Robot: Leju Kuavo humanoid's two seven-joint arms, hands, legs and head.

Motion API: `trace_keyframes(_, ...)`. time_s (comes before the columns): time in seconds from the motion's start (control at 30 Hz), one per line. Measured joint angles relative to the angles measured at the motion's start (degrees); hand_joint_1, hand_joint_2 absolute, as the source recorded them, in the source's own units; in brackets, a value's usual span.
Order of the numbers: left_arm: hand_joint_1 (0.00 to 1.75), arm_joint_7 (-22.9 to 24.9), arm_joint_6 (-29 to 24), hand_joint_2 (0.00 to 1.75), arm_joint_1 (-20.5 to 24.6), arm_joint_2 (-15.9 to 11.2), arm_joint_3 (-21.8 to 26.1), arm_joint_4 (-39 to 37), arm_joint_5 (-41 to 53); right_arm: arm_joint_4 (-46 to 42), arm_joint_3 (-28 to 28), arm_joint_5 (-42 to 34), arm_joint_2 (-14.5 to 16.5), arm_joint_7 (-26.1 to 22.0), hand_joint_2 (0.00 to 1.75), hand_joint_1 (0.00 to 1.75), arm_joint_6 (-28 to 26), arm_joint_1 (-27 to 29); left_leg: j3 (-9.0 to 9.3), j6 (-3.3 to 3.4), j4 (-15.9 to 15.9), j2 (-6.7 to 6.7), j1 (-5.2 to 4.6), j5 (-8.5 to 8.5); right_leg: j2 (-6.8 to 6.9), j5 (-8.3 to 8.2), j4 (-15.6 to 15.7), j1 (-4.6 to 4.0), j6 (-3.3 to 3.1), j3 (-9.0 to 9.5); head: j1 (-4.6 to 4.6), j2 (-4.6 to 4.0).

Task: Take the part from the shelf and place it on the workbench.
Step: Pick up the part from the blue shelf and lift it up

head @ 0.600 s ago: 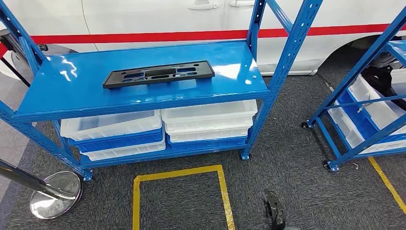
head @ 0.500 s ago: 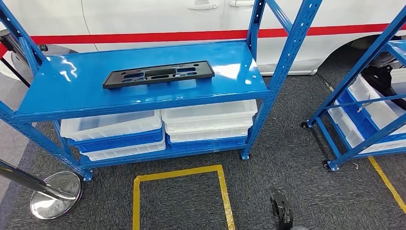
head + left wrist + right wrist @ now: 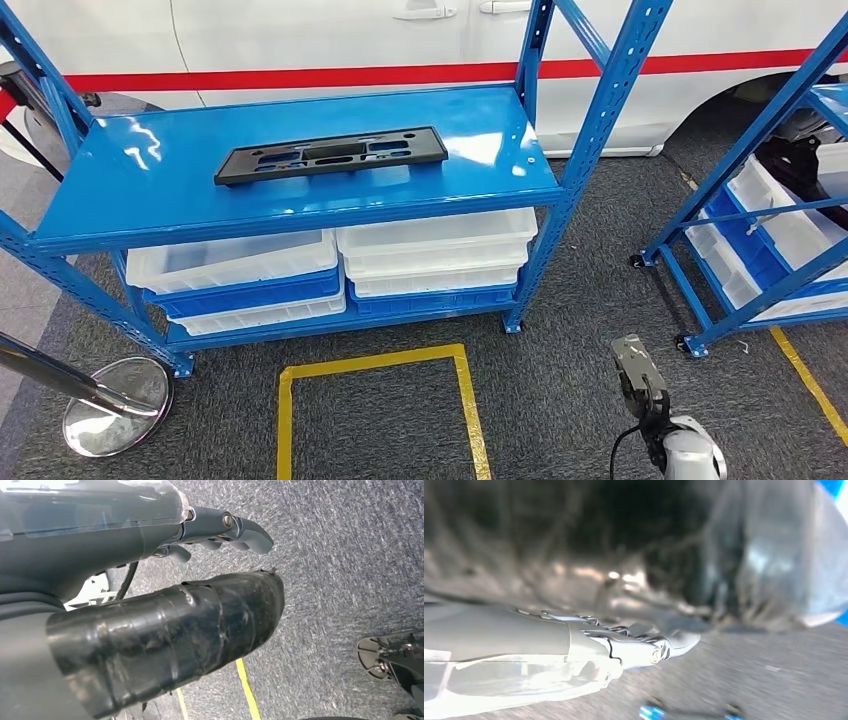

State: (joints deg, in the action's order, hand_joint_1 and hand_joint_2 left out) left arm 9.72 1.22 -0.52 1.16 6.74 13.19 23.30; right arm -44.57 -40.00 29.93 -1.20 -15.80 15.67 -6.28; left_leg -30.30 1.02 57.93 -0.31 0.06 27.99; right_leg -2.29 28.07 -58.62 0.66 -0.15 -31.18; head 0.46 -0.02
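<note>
The black part (image 3: pixel 332 155) lies flat on the blue shelf (image 3: pixel 150 200), well apart from both my hands. My right hand (image 3: pixel 640 385) hangs low over the carpet (fingers straight, holding nothing); my left hand (image 3: pixel 220 530) is empty too, fingers loosely spread.

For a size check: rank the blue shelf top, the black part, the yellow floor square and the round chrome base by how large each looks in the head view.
1. Blue shelf top
2. Yellow floor square
3. Black part
4. Round chrome base

The square is cut off by the frame's edge and lies nearer the camera, so ranks 2 and 3 are unsure.
</note>
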Motion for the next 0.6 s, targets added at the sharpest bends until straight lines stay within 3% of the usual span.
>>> trace_keyframes(0.2, 0.00, 0.04, -0.06, 0.00, 0.16, 0.00, 0.56, -0.22, 0.84, -9.54, 8.45, -5.14, -2.46, -2.13, 0.00, 0.00, 1.68, 0.55, 0.00, 0.00, 0.00, 0.00, 0.00, -0.01, 0.03, 0.00, -0.01, 0.00, 0.00, 0.01, 0.00, 0.00)
trace_keyframes(0.33, 0.00, 0.06, -0.06, 0.00, 0.23, 0.00, 0.81, -0.40, 1.51, -15.58, 14.50, -8.49, -3.92, -3.43, 1.75, 0.00, 2.72, 0.48, -0.01, 0.00, 0.00, -0.02, 0.00, -0.01, 0.05, -0.01, -0.03, -0.01, 0.00, 0.02, -0.01, 0.00)
trace_keyframes(0.6, 0.00, 0.29, -0.06, 0.00, 0.53, 0.00, 1.16, -0.63, 3.00, -26.00, 27.99, -13.98, -5.92, -4.92, 1.75, 0.00, 3.25, -2.36, -0.04, 0.02, 0.00, -0.07, 0.01, -0.05, 0.13, -0.01, -0.06, -0.02, 0.00, 0.02, 0.00, 0.00)
